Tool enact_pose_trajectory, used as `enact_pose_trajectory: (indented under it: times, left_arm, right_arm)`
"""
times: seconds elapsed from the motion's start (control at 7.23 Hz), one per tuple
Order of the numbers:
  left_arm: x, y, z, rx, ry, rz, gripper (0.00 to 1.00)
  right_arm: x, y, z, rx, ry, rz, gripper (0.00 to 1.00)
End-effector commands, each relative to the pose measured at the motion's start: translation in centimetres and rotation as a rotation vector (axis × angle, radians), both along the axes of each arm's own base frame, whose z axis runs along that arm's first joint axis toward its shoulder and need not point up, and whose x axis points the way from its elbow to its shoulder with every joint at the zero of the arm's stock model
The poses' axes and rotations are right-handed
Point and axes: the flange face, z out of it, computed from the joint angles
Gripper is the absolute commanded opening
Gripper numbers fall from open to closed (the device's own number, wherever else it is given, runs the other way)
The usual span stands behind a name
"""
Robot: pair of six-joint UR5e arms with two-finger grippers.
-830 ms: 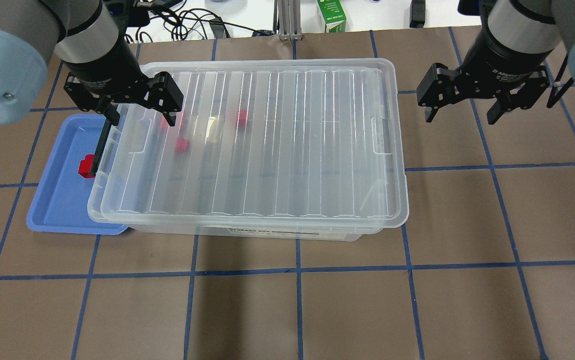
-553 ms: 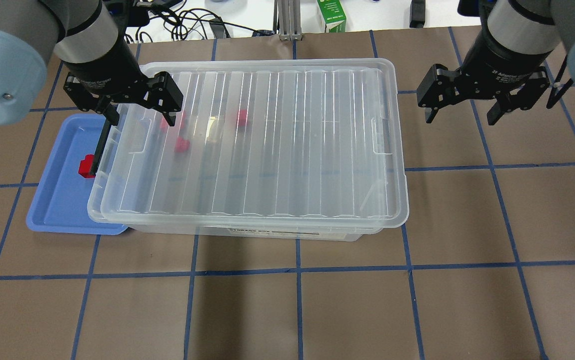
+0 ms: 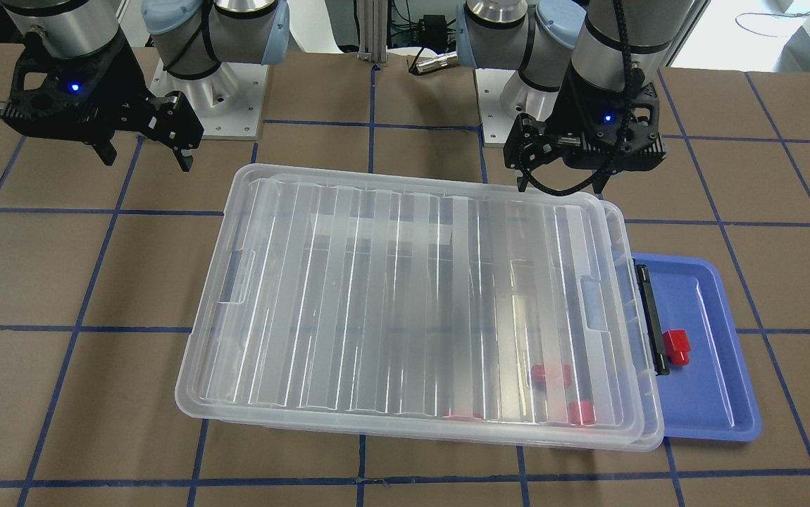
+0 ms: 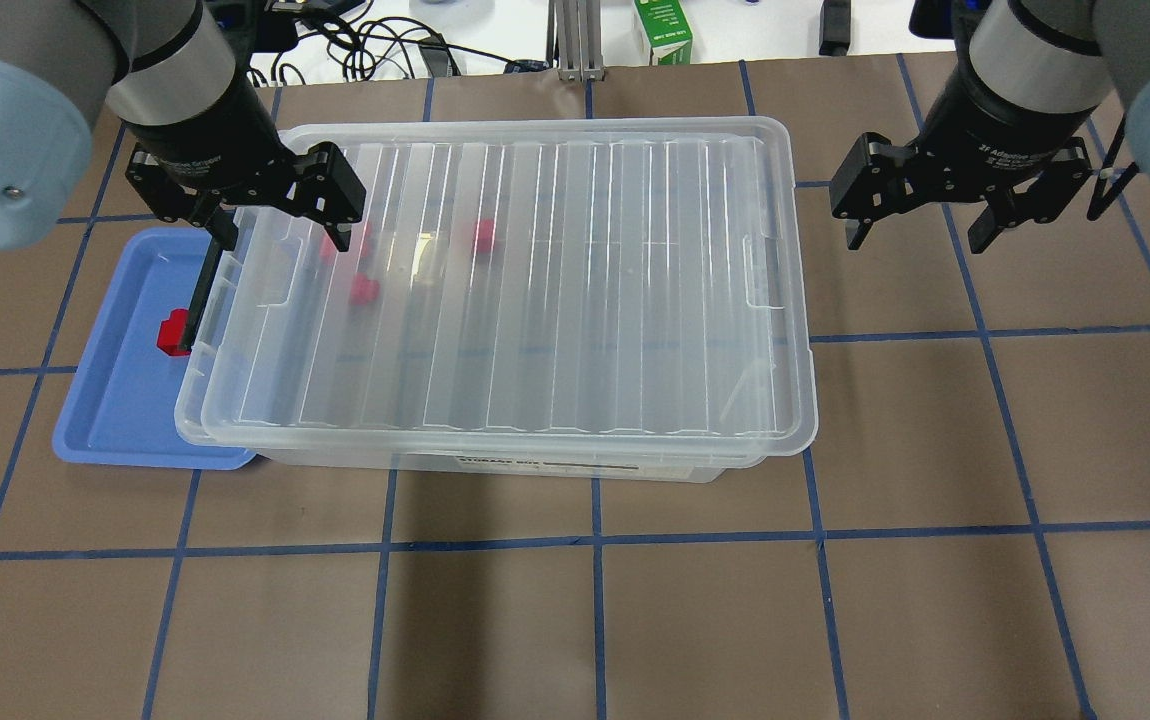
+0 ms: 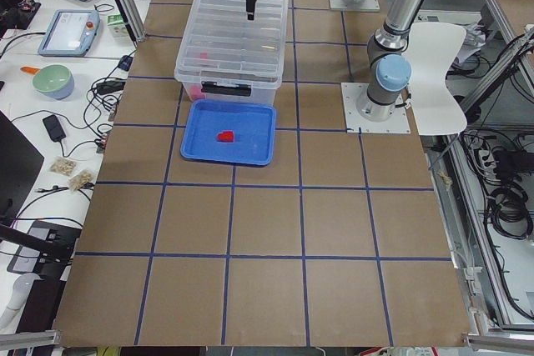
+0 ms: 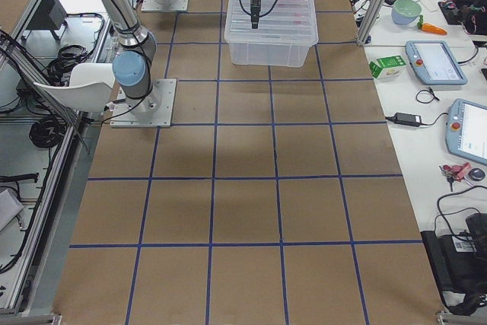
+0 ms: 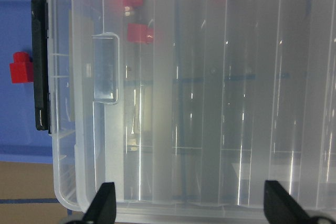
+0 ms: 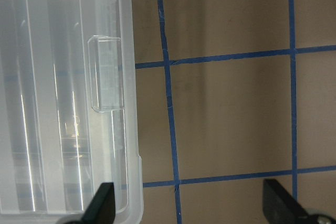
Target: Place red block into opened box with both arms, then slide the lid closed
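Observation:
One red block (image 4: 173, 333) (image 3: 675, 348) (image 7: 21, 67) lies on the blue tray (image 4: 120, 400) (image 3: 715, 394), beside the box's black bar (image 4: 201, 295). The clear box (image 4: 495, 465) is almost wholly covered by the ribbed lid (image 4: 535, 300) (image 3: 377, 296) (image 7: 210, 103) (image 8: 52, 77), which sits a little toward my right. Three more red blocks (image 4: 483, 236) (image 3: 549, 374) show blurred through the lid. My left gripper (image 4: 285, 240) (image 3: 560, 184) (image 7: 190, 208) hangs open above the lid's left far corner, holding nothing. Open and holding nothing as well, my right gripper (image 4: 913, 242) (image 3: 146, 160) (image 8: 190, 208) hovers over bare table beyond the box's right end.
A green carton (image 4: 663, 30), cables (image 4: 375, 45) and a metal post (image 4: 575, 40) stand past the table's far edge. Brown table with blue tape lines (image 4: 595, 600) stretches in front of the box.
The right gripper has sunk very slightly. The left gripper, lid, box and blocks have not moved.

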Motion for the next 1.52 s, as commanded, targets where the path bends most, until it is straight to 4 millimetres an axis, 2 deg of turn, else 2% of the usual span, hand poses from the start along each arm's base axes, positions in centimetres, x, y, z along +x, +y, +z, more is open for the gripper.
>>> enact_pose_trajectory:
  times: [0.0, 0.14, 0.42, 0.55, 0.83, 1.11, 1.38]
  left_arm:
    - [0.0, -0.1, -0.1, 0.003, -0.002, 0.0, 1.0]
    - [0.0, -0.1, -0.1, 0.003, -0.002, 0.0, 1.0]
    - [0.0, 0.0, -0.1, 0.001, -0.002, 0.0, 1.0]
    - [0.0, -0.1, -0.1, 0.003, -0.002, 0.0, 1.0]
    - [0.0, -0.1, -0.1, 0.003, -0.002, 0.0, 1.0]
    - [0.0, -0.2, -0.3, 0.006, 0.001, 0.0, 1.0]
    - [0.0, -0.2, -0.3, 0.006, 0.001, 0.0, 1.0]
  right_arm:
    - [-0.2, -0.4, -3.4, 0.063, 0.0, -0.002, 1.0]
    - [-0.3, -1.1, -6.7, 0.119, -0.001, -0.01, 1.0]
    - [0.0, -5.9, -9.1, -0.041, -0.006, -0.013, 1.0]
    - [0.1, -6.5, -10.4, -0.017, -0.004, -0.01, 1.0]
    - [0.3, -7.1, -11.0, -0.009, -0.014, -0.007, 1.0]
    - [1.9, -6.9, -11.3, -0.003, -0.073, 0.011, 1.0]
    - [1.5, -6.8, -12.1, 0.017, -0.055, 0.024, 1.0]
